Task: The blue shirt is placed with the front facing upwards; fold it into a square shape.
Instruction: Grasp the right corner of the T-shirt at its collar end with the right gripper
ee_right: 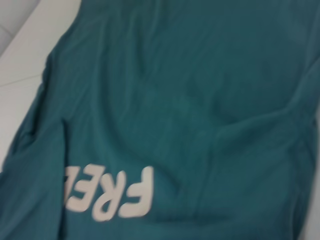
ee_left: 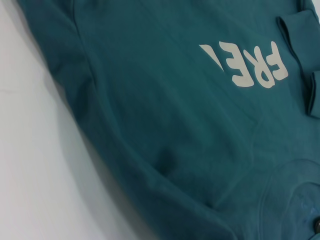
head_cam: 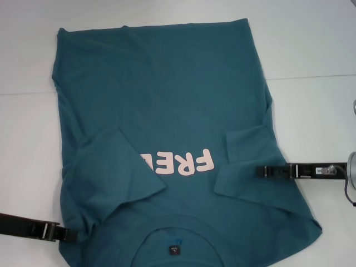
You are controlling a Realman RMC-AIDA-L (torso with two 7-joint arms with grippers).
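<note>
The blue shirt [head_cam: 167, 94] lies flat on the white table, front up, collar toward me. Both short sleeves are folded inward: one [head_cam: 119, 167] covers the end of the pale "FREE!" lettering [head_cam: 181, 163], the other [head_cam: 250, 167] lies beside it. The black neck tag [head_cam: 174, 249] shows inside the collar. My left gripper [head_cam: 68, 234] sits low at the shirt's near-left shoulder edge. My right gripper [head_cam: 259, 171] reaches in over the folded right sleeve. The left wrist view shows the shirt [ee_left: 175, 125] and its lettering [ee_left: 250, 65]. The right wrist view shows the same cloth [ee_right: 200, 100].
The white table [head_cam: 311, 50] surrounds the shirt, with a thin seam line [head_cam: 311, 77] running across it at the right. A grey part with a cable [head_cam: 350, 172] shows at the right edge.
</note>
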